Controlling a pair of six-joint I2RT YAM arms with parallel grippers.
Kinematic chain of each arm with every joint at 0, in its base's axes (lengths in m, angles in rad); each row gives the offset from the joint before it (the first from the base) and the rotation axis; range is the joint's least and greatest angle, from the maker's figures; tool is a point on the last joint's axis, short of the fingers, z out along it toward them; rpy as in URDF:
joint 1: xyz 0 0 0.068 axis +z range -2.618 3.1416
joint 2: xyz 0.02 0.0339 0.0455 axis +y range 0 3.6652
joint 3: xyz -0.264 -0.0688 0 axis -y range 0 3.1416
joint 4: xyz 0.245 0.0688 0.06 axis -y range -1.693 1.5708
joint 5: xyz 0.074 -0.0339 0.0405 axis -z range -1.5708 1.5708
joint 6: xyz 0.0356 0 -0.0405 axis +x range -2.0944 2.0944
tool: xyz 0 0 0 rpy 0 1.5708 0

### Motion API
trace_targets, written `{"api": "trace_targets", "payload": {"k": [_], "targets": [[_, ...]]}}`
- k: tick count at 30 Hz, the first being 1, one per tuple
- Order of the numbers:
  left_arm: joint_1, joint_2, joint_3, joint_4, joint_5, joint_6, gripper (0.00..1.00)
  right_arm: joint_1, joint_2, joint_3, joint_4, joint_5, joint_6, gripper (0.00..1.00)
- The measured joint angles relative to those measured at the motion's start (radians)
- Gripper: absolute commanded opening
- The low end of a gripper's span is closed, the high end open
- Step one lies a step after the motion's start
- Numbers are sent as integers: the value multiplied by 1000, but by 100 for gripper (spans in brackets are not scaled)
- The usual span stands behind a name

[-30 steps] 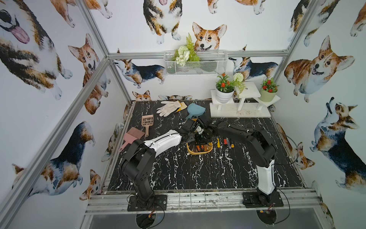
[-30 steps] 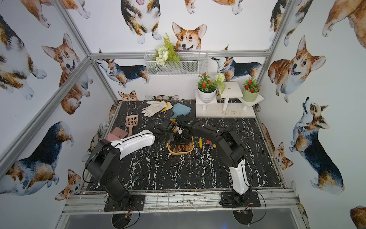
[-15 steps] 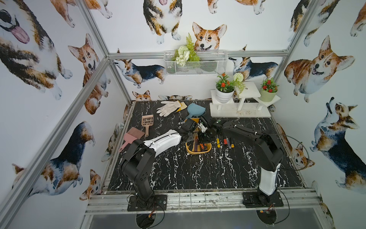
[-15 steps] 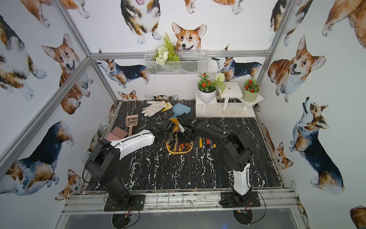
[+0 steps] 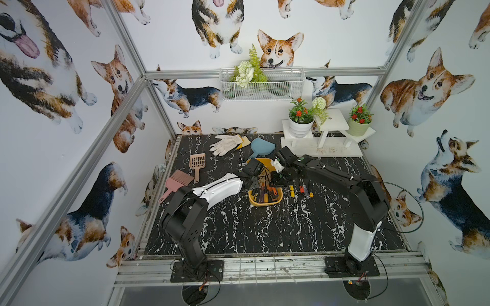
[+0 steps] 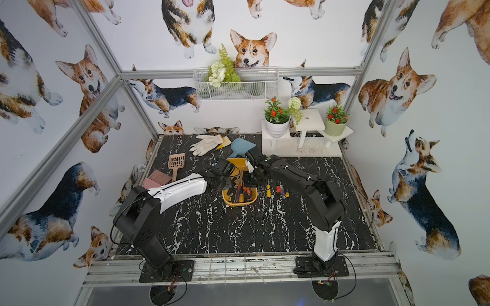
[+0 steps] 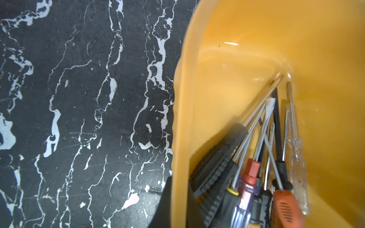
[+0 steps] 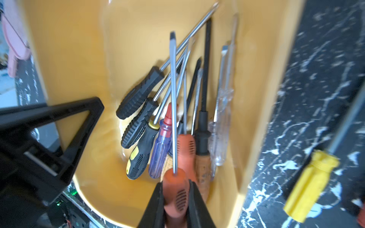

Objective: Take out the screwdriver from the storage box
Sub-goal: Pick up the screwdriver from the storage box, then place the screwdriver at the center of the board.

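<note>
The mustard-yellow storage box (image 5: pixel 265 203) (image 6: pixel 240 203) sits mid-table, with several screwdrivers piled at its near end. My right gripper (image 8: pixel 175 194) (image 5: pixel 274 182) is shut on the orange handle of one screwdriver (image 8: pixel 175 183). Its steel shaft (image 8: pixel 173 98) points over the pile, and the handle is raised above the others. In the left wrist view, my left gripper (image 7: pixel 178 199) (image 5: pixel 252 185) is shut on the box's side wall (image 7: pixel 182 118), one finger on each side of it. The orange handle (image 7: pixel 284 207) also shows there.
Loose yellow (image 5: pixel 292 191) (image 8: pixel 310 183) and red (image 5: pixel 301 188) screwdrivers lie on the table right of the box. Behind the box are a blue scoop (image 5: pixel 261 147) and gloves (image 5: pixel 225 143). A tan scoop (image 5: pixel 197 163) and pink brush (image 5: pixel 179 180) lie left. A white plant stand (image 5: pixel 326 137) is back right.
The right arm's elbow has swung to the right while its gripper stays over the box. The left arm has kept still on the box wall.
</note>
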Motion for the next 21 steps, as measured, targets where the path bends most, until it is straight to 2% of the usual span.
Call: {"api": "trace_targets", "payload": {"k": [13,21], "targets": [[0,3,-4,3,1,0,0,-92,-72,-45,16,-12,-5,0],[0,-5,-16,3,-2,0,0,-129,-57,-50,-35,82,-54,0]]}}
